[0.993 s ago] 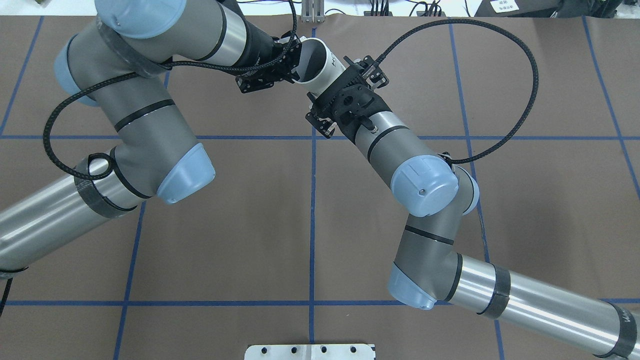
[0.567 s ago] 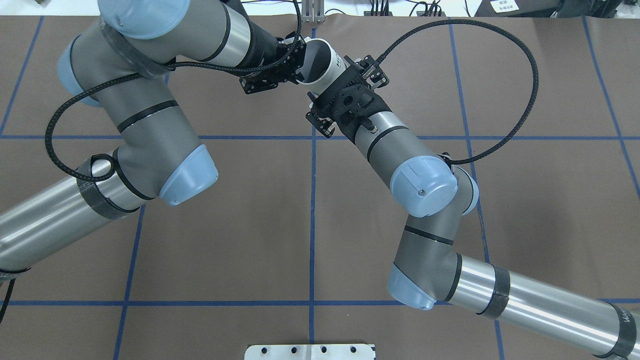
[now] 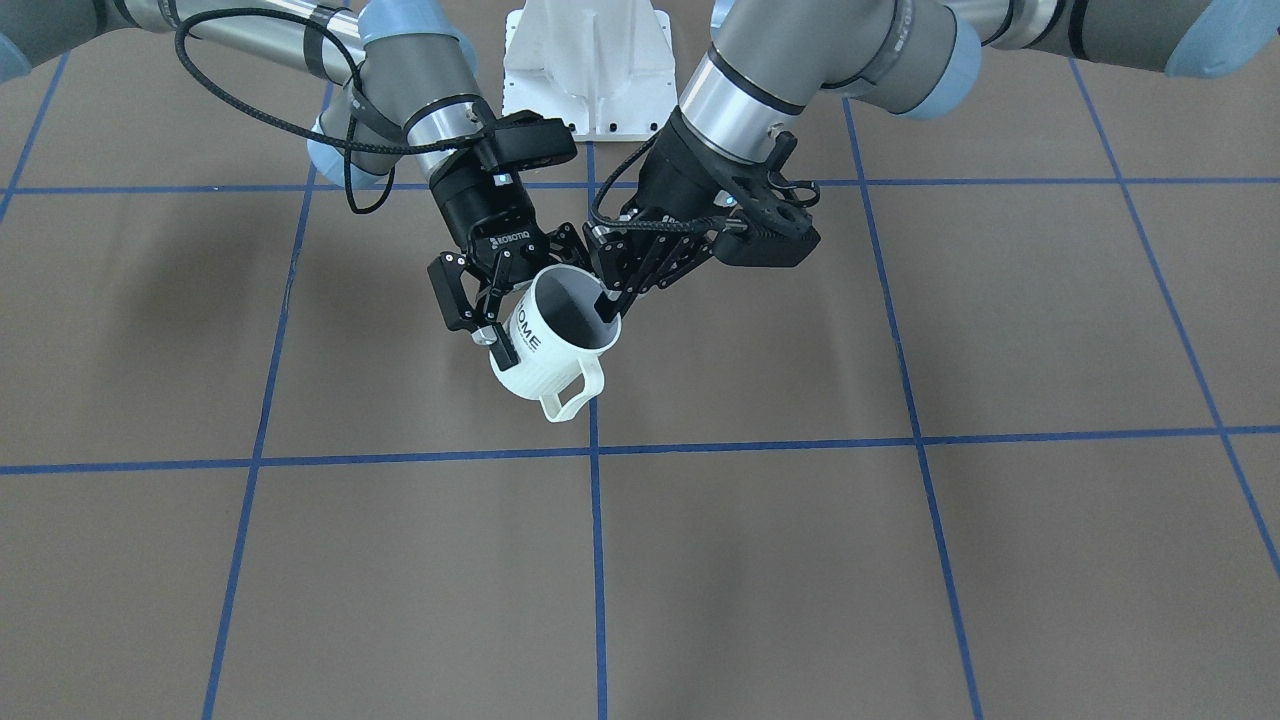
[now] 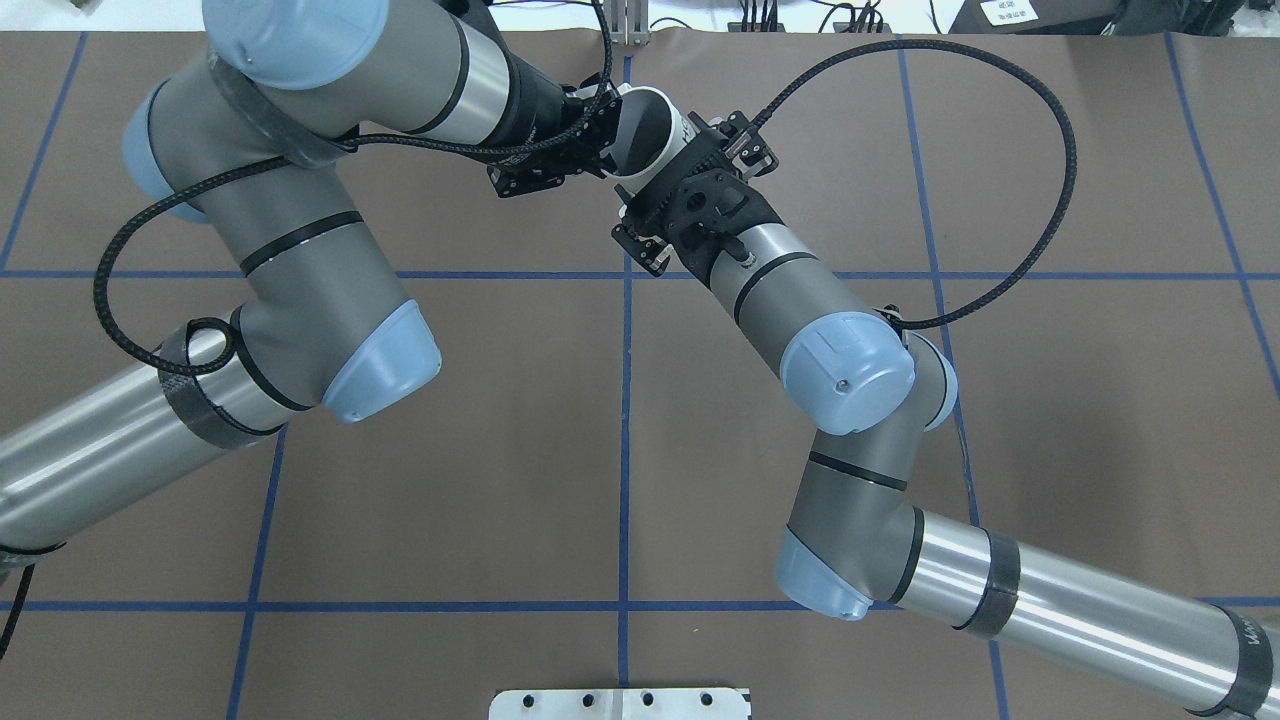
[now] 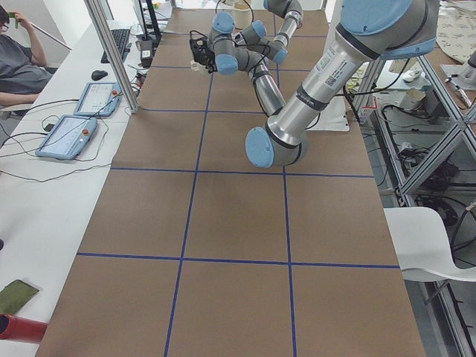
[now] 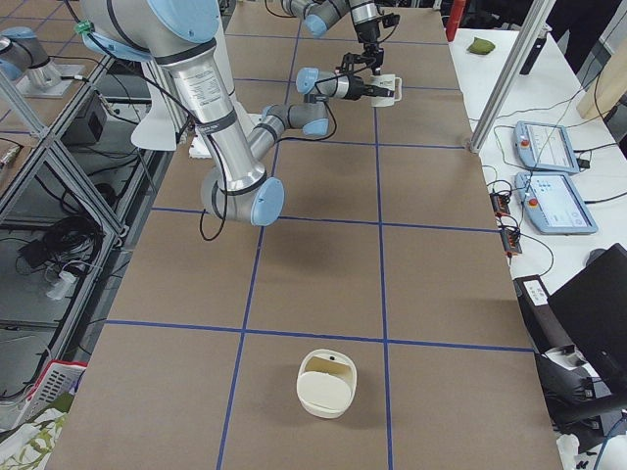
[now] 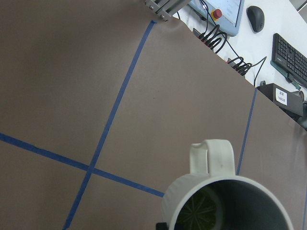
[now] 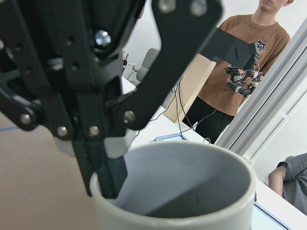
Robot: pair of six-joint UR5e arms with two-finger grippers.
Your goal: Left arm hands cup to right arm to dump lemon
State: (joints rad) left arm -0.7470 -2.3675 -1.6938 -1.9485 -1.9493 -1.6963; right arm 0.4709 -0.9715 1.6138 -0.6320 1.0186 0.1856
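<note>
Brown worktop (image 4: 450, 450). Left end effector (image 3: 612, 298) clamped on cup (image 3: 555, 355) rim, at cup's 9 o'clock seen overhead. Right end effector (image 3: 498, 330) spread wide, straddling cup body from 4 o'clock; contact unclear. Cup aloft, worktop's 12 o'clock. Lemon (image 7: 199, 213) inside.

You have a white cup (image 3: 548, 352) with a ribbed lower half, black lettering and a grey inside. The lemon (image 7: 200, 213) at its bottom is yellow-green. The left claw (image 3: 610, 300) and right claw (image 3: 484, 335) are black. The desk (image 3: 900, 560) is brown, gridded with blue tape (image 3: 760, 445). Toward the desk's right end there's a cream basket (image 6: 326, 384).
</note>
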